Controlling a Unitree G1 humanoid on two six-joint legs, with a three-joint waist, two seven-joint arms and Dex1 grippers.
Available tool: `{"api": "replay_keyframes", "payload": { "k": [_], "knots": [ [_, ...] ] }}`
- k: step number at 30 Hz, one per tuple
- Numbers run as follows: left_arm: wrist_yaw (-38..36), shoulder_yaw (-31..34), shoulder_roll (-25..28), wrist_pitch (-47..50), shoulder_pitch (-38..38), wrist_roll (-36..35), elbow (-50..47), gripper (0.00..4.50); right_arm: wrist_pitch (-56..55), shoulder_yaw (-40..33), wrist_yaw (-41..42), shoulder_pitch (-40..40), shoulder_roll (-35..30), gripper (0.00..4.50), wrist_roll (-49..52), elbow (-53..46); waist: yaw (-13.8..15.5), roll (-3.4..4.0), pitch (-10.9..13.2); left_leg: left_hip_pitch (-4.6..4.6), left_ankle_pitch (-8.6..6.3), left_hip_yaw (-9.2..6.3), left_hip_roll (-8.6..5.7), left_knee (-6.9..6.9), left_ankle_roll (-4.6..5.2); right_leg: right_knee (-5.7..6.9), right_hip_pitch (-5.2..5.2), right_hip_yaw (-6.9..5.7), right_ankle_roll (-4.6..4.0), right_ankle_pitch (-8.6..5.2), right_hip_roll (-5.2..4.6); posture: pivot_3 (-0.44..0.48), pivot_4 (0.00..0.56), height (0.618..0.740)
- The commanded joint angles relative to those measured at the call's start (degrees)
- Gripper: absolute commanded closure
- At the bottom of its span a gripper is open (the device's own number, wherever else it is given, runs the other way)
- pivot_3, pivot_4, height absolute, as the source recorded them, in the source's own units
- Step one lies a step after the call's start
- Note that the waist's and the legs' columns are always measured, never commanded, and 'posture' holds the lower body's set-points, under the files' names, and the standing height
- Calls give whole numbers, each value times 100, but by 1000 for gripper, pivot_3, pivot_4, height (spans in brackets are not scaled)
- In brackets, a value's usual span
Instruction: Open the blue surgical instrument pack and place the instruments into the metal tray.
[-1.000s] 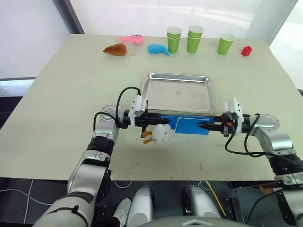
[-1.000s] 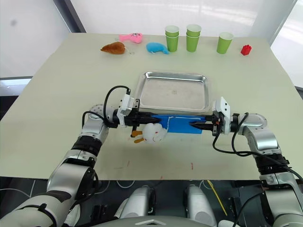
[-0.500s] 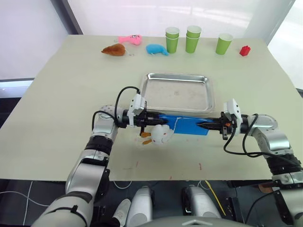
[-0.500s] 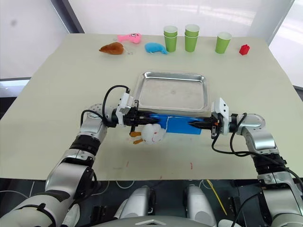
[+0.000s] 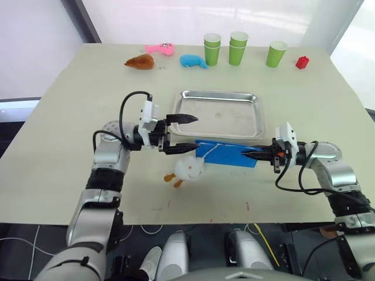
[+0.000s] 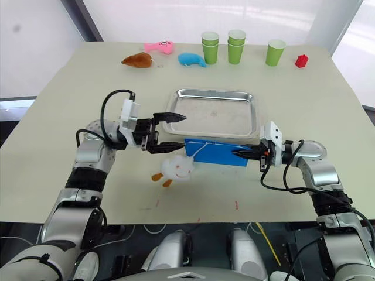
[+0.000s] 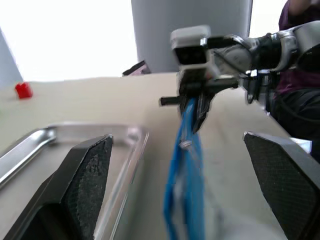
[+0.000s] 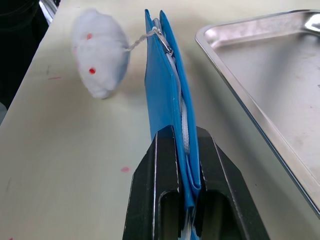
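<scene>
Right wrist view: the right gripper [image 8: 186,145] pinches the blue surgical instrument pack [image 8: 167,100], soft fabric, likely light, by one end; the left gripper [image 5: 184,132] hangs open near the zipper end.

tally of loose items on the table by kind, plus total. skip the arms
Green paper cups: 5, in 3 spots, two stacks of 2 and 1 single
Plush toys: 4, brown, pink, blue, white on a string
Red block: 1
Metal tray: 1
Blue surgical instrument pack: 1
Total: 12
</scene>
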Motion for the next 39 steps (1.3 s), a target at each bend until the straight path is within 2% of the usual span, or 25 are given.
{"api": "replay_keyframes", "payload": {
  "k": [1, 4, 11, 16, 24, 28, 30, 32, 35, 39],
  "knots": [
    [-47, 5, 300, 502, 436, -320, -1033, 68, -66, -58, -19, -38, 10, 4500, 8, -14, 1, 1, 0, 1, 0, 1, 0, 0, 0, 2, 0, 1, 0, 0, 0, 0, 150, 740],
    [19, -83, 500, 615, 765, -216, -1333, 68, -81, -49, -19, -73, 37, 4500, -4, 21, 9, 1, 0, 8, 0, 2, 1, 0, 0, 6, 3, 1, 0, 0, 0, 0, 150, 740],
    [611, 94, 468, 69, 884, 197, -758, 68, -105, -40, -5, -95, 65, 4500, -18, 47, 5, 1, 0, 12, 0, 2, 1, 0, 1, 3, 8, 2, -1, 0, 2, 0, 150, 740],
    [416, -61, 560, -275, 1172, 361, -536, 68, -144, -41, -4, -132, 89, 4500, -28, 100, 2, 1, 1, 13, 0, 5, 1, -1, 0, 2, 8, 4, -1, 0, 2, 0, 150, 740],
    [410, -223, 456, -1252, 837, 1011, 527, 68, -147, -22, -19, -171, 149, 4500, -44, 70, 12, 1, 1, 13, 0, 5, 1, -1, 1, 2, 7, 3, -2, 0, 2, 0, 150, 740],
    [336, -361, 317, -1341, 749, 1069, 757, 1301, -155, -19, -4, -170, 137, 4500, -57, 56, 15, 1, 1, 13, 0, 6, 1, -1, 1, 2, 7, 3, -1, 0, 2, 0, 150, 740],
    [314, -376, 307, -1393, 731, 1082, 828, 2301, -169, -12, -6, -176, 131, 4500, -75, 53, 12, 1, 1, 12, 0, 6, 1, -1, 1, 2, 8, 3, -1, 0, 2, 0, 150, 740],
    [285, -374, 312, -1383, 711, 1074, 882, 3027, -185, -12, -6, -164, 117, 4500, -84, 28, 13, 1, 1, 12, 0, 5, 1, -1, 1, 3, 7, 3, -1, 0, 2, 0, 150, 740],
    [296, -264, 316, -1207, 642, 929, 895, 4462, -197, -22, 1, -116, 101, 4500, -87, -11, 14, 1, 0, 12, 0, 6, 1, -1, 1, 3, 7, 3, -1, 0, 2, 0, 150, 740],
    [191, -95, 434, -1102, 669, 764, 864, 4462, -207, -30, -7, -54, 95, 4500, -96, -57, 12, 2, 1, 12, 0, 5, 1, -1, 1, 3, 7, 3, -1, 0, 2, 0, 150, 740]
  ]
}}
